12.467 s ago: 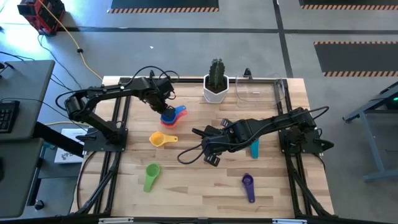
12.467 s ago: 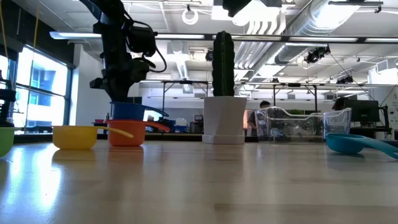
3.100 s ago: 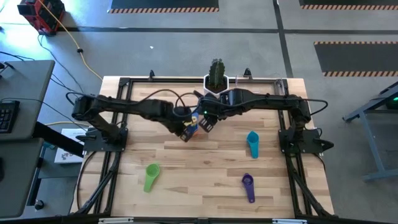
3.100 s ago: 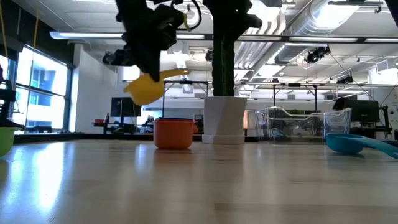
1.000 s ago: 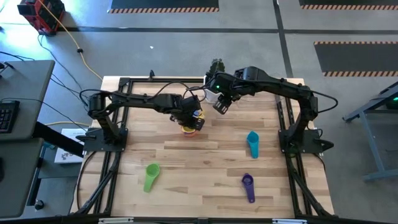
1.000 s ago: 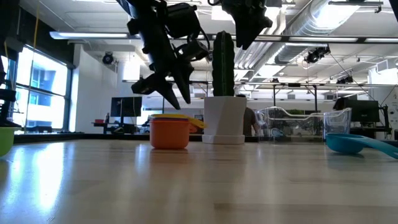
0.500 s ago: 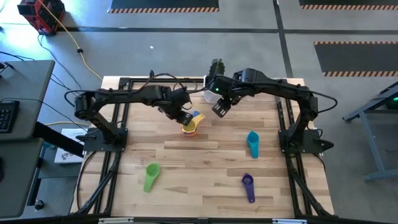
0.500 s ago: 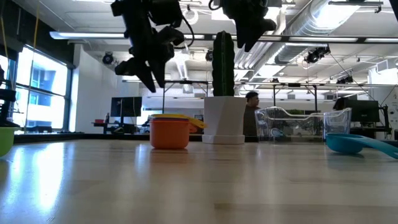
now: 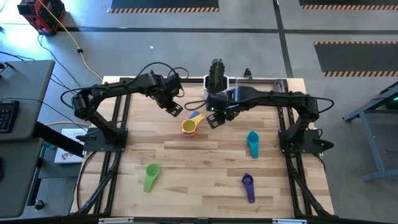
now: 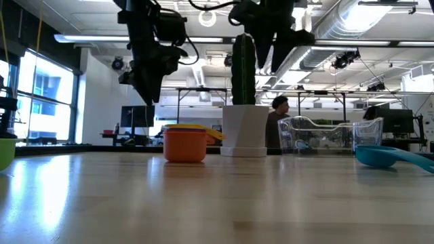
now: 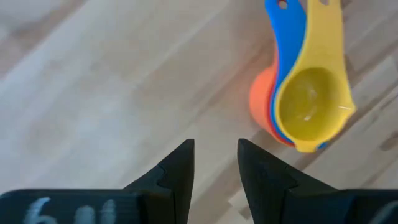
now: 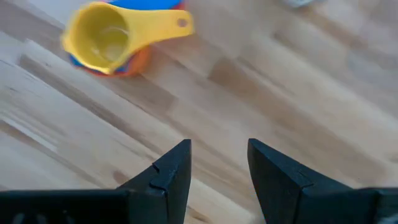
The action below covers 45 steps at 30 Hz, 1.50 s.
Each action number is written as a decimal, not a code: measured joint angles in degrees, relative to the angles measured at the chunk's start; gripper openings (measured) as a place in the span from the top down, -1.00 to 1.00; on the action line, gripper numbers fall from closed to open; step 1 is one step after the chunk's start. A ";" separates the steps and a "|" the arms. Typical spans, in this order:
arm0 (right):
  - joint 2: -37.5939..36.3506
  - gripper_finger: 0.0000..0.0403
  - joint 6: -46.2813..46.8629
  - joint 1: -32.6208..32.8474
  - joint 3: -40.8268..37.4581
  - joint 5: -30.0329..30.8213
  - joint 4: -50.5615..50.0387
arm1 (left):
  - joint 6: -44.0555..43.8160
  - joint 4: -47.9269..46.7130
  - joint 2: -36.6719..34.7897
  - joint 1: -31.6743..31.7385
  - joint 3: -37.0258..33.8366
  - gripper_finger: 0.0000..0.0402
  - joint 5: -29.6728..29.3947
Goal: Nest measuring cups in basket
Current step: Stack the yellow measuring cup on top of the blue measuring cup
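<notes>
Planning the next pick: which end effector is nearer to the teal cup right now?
The right end effector is nearer; it hangs open over the table toward the left arm's side of the teal cup. The left end effector is farther off, beyond the stacked cups.

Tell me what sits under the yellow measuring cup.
The yellow cup is nested in a blue cup, which sits in an orange-red cup. The lower bowls are mostly covered; only rims, the orange side and the blue handle show.

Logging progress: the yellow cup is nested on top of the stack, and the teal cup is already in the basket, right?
Not quite. The yellow cup does top the stack, but the teal cup lies on the table, outside the basket, as the high view shows.
</notes>
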 joint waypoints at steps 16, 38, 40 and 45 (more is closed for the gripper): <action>0.04 0.26 20.62 4.57 -22.35 0.98 41.27 | 11.96 0.56 0.00 8.25 -4.58 0.44 0.79; 1.43 0.26 21.26 -0.79 -33.34 8.01 56.47 | 9.26 15.89 7.27 7.90 -7.34 0.44 8.44; 2.46 0.26 20.83 -1.65 -33.34 6.07 57.23 | 9.26 16.08 8.33 7.90 -7.34 0.44 9.25; 4.30 0.26 18.66 -2.19 -33.31 3.51 59.45 | 9.26 17.45 10.75 7.88 -7.34 0.44 10.21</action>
